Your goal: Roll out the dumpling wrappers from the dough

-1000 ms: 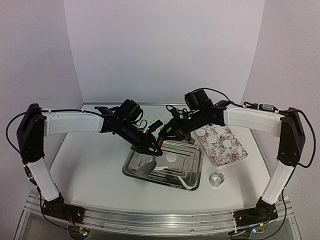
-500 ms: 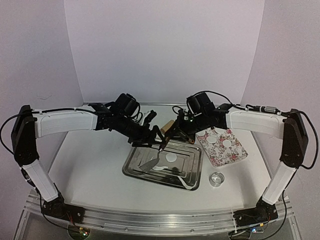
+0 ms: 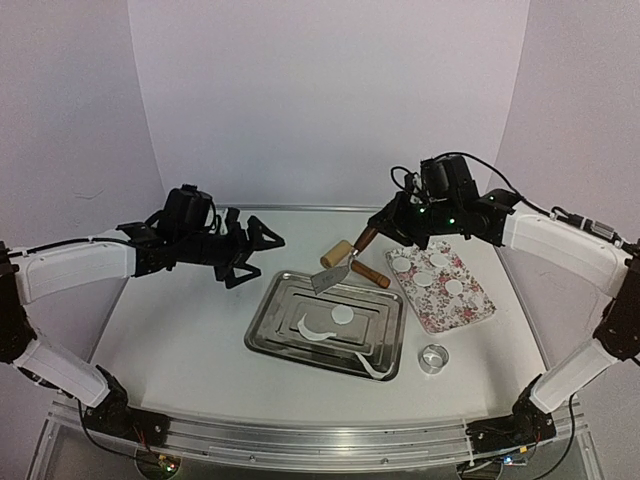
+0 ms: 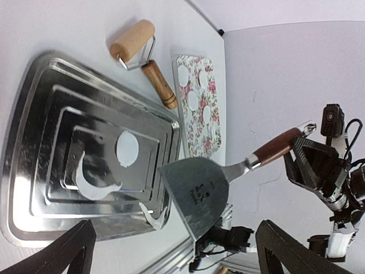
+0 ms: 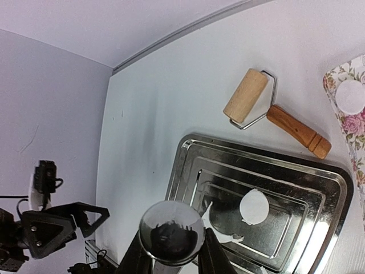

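My right gripper (image 3: 378, 232) (image 5: 172, 254) is shut on the wooden handle of a metal spatula (image 3: 330, 277) (image 4: 197, 191), which hangs above the far edge of the steel tray (image 3: 270, 310). One dumpling wrapper (image 3: 342, 315) (image 5: 254, 207) (image 4: 127, 147) lies in the tray beside curved dough scraps (image 3: 315, 331). Several more wrappers (image 3: 424, 279) sit on the floral plate (image 3: 470, 310). My left gripper (image 3: 255, 245) (image 4: 177, 257) stands open and empty over the table, left of the tray.
A wooden rolling pin (image 3: 340, 252) (image 5: 245, 95) lies on the table behind the tray, between tray and plate. A clear ring cutter (image 3: 433, 357) stands right of the tray's near corner. A dough strip (image 3: 372, 368) hangs over the tray's near rim.
My left gripper has opened and pulled back to the left, away from the tray. My right gripper has lifted the spatula out of the tray, up and to the right.
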`<state>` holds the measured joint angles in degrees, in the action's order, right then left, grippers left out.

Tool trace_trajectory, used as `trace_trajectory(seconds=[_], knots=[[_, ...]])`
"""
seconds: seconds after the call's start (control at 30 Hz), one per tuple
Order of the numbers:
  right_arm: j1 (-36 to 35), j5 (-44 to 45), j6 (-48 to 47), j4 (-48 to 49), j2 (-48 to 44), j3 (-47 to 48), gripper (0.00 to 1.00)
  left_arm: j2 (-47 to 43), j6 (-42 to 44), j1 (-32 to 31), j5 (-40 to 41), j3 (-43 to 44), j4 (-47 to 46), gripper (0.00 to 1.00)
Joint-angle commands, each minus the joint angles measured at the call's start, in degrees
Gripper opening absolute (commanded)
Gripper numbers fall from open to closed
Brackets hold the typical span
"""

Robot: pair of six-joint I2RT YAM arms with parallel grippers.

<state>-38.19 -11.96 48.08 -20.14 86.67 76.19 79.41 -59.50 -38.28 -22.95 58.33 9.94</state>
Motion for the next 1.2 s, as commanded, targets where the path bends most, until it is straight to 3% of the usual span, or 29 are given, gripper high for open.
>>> trace_trajectory(seconds=[0.0,0.2,0.37,0.47,0.63,0.77,0.87,0.93,1.17], knots=[[0.05,0.38,-0.63,6.77,-3.43,2.64,0.0,-0.4,-12.35,-0.39,-7.78,-5.7,-14.95,0.99],[0.12,-2.51,0.79,12.98,-4.05,2.31,0.0,4.62,-14.56,-0.86,-11.85,-3.27,-18.73,0.99],[0.13,-4.39,2.37,17.18,-4.36,1.49,0.0,8.39,-18.95,-2.15,-13.44,-3.05,-28.34,0.95],[0.09,-4.95,3.08,19.26,-4.76,0.37,0.0,10.63,-20.8,-3.15,-14.62,-1.95,-32.68,0.83],[0.13,-4.57,3.24,19.57,-5.63,-1.75,0.0,12.15,-23.61,-3.3,-14.44,-2.18,-40.52,0.51],[0.13,-5.38,3.7,19.58,-5.04,-2.62,0.0,13.75,-25.05,-3.38,-15.46,-1.68,-43.99,0.36],[0.13,-6.17,3.8,19.58,-4.18,-2.92,0.0,13.67,-26.87,-3.32,-15.29,-3.42,-47.63,0.09],[0.35,-6.53,3.84,19.54,-3.84,-3.38,0.01,12.23,-26.77,-3.13,-13.67,-5.46,-48.1,0.01],[4.42,-14.29,4.44,17.45,-2.73,-6.89,0.63,7.0,-22.47,-0.28,-14.5,-10.27,-44.59,0.0]])
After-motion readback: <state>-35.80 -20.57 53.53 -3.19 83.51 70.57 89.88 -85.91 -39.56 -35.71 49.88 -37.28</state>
